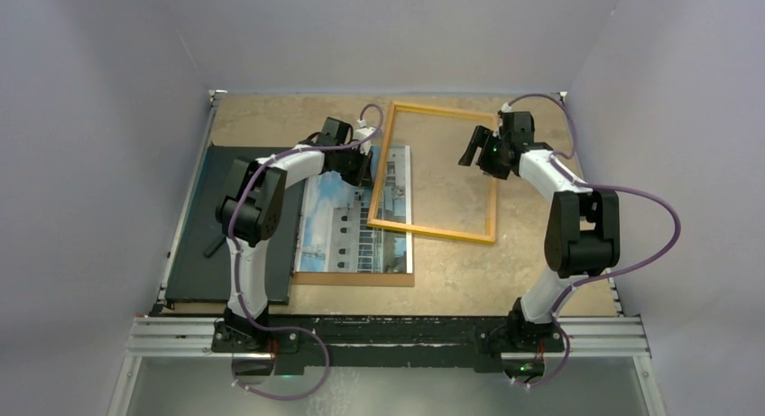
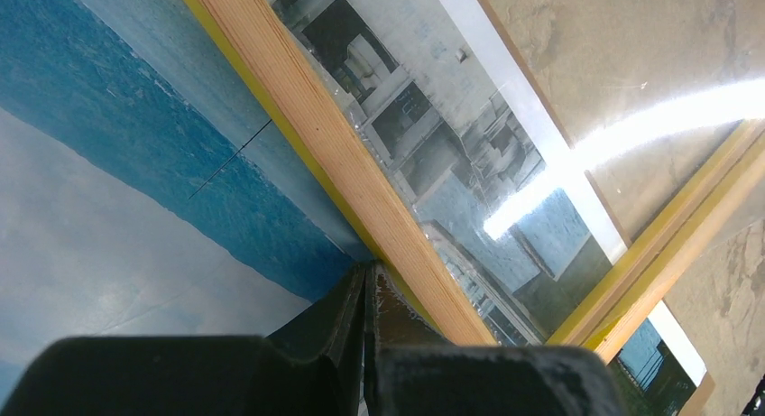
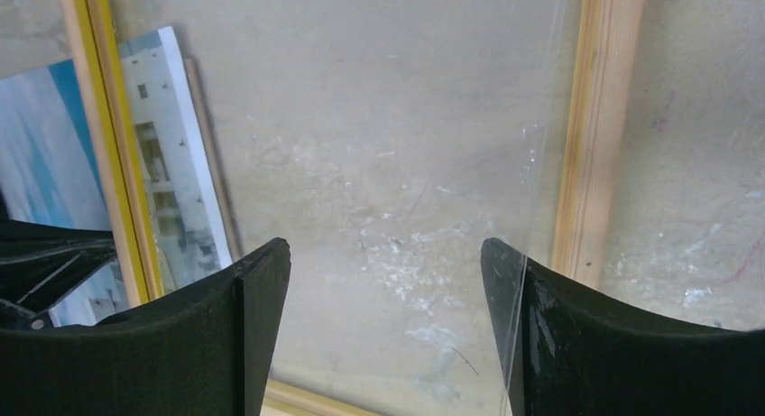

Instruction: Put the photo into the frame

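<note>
The tan table (image 1: 541,263) carries everything. A black flat board (image 1: 203,254) lies at its left edge, partly under the left arm. The yellow-orange frame (image 1: 433,231) lies flat near the middle, a little askew, and its left rail crosses the photo left of its right margin. The photo lies face up on a brown backing board (image 1: 352,278), between the black board and the frame, so it is beside and partly under the frame, not yet inside it. The right tool (image 1: 471,150) hovers over the frame's right half with its jaws spread wide, holding nothing. In its wrist view the right rail runs just beside one finger. A thin slanted line inside that rail may be the clear pane's edge, though this cannot be settled. The left tool (image 1: 361,168) is pinched fully closed with nothing between its fingers. Its tip sits at the frame's left rail, above the print's blue sky, and the pictures do not show whether it touches. The main risk is friction: a frame pushed sideways over the print could drag or buckle it, or slide it off the backing board. A closed tip could also skid off so narrow a rail and scratch the print. If the pane is loose, a lift by one rail could let it slip out.
</note>
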You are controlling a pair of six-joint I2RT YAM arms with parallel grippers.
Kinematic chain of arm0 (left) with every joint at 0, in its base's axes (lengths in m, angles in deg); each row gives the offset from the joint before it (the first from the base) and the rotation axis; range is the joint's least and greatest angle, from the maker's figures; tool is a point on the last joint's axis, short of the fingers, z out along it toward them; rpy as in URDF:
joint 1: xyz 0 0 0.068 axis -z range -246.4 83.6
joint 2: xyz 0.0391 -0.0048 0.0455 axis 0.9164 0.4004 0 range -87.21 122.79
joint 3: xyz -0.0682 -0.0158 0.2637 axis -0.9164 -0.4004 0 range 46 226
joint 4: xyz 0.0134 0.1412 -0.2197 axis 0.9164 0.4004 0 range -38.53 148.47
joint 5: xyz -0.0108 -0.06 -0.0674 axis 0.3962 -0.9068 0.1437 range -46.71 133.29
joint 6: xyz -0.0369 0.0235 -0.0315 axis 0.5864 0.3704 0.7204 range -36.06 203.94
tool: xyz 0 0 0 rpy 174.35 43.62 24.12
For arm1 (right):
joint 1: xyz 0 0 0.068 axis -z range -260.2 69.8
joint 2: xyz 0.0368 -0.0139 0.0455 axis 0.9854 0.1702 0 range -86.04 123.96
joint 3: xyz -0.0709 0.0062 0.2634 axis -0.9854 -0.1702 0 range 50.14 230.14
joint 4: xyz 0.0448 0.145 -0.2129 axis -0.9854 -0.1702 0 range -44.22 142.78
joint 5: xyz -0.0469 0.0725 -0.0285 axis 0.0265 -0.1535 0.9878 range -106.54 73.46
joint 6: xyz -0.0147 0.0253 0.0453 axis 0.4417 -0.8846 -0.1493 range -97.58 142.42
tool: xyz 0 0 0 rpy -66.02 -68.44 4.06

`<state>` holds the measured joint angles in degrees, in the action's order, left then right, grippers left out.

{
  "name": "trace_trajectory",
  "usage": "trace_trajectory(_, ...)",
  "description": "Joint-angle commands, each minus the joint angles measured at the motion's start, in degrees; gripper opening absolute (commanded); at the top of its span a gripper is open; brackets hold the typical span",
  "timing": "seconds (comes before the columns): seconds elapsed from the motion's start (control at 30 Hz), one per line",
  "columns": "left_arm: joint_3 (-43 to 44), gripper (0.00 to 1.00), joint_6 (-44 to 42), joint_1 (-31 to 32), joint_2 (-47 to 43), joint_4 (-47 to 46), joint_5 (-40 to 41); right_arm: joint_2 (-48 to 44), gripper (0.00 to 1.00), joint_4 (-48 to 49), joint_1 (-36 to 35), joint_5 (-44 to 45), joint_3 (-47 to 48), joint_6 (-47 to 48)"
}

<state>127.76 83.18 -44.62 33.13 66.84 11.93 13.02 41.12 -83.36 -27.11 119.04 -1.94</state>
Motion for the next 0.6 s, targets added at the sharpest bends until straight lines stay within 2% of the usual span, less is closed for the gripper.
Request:
trace_trajectory(0.0,0.2,0.00,-1.3,0.4,-0.1,-0.1,-1.9,-1.2,0.81,-2.7,0.0,3.0,2.0,2.3)
trace_trajectory(0.57,0.2,0.00,-1.4,0.3,-0.2,0.1,-1.8,-1.1,0.88,-3.9,0.6,4.7,2.1,3.1)
